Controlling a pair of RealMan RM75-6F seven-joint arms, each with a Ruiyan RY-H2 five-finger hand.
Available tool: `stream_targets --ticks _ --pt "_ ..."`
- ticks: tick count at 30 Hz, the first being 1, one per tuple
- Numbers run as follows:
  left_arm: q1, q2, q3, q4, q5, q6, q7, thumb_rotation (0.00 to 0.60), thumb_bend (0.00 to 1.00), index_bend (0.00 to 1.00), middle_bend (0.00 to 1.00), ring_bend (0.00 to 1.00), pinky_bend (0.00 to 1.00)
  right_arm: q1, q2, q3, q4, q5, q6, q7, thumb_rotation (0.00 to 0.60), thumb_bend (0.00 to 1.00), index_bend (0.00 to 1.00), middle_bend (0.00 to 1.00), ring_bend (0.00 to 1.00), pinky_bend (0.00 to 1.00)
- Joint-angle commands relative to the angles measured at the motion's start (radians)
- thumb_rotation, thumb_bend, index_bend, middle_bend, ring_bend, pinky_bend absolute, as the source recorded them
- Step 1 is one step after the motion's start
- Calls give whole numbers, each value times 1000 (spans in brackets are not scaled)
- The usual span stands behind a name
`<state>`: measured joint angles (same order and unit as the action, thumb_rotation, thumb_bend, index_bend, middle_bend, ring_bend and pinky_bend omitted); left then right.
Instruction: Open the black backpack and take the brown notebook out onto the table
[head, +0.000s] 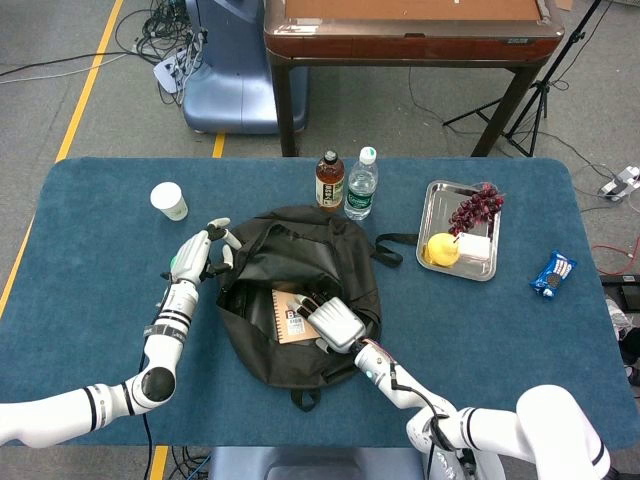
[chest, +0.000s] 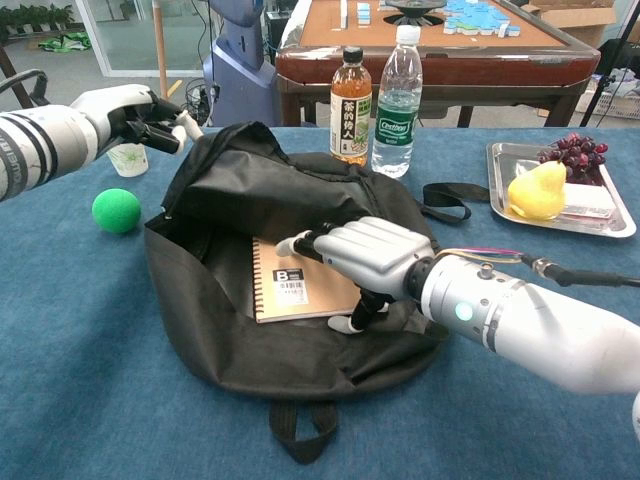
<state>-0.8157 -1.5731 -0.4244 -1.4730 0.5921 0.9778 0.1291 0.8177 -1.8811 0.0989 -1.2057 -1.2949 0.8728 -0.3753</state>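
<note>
The black backpack (head: 300, 248) (chest: 260, 190) lies in the middle of the table with its front flap open. Inside it lies the brown spiral notebook (head: 288, 318) (chest: 290, 285), cover up. My right hand (head: 335, 322) (chest: 375, 255) reaches into the opening, fingers spread over the notebook's right part and thumb under its lower right corner, gripping it. At the bag's upper left edge my left hand (head: 198, 255) (chest: 125, 108) hovers half open, holding nothing.
A green ball (chest: 117, 211) lies left of the bag, and a paper cup (head: 169, 201) stands further back. A tea bottle (head: 330, 181) and a water bottle (head: 361, 184) stand just behind the bag. A metal tray (head: 436, 196) with fruit and a blue packet (head: 553, 274) are at the right.
</note>
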Motion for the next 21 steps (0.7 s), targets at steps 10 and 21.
stream_targets --ticks 10,21 --pt "2 2 1 3 2 -3 -7 600 625 478 142 140 101 4 -26 14 52 -8 2 1 600 291 113 98 18 69" --pt "1 -3 4 11 2 -9 -11 600 625 477 142 139 101 11 -44 23 84 -22 3 13 600 347 113 98 18 69"
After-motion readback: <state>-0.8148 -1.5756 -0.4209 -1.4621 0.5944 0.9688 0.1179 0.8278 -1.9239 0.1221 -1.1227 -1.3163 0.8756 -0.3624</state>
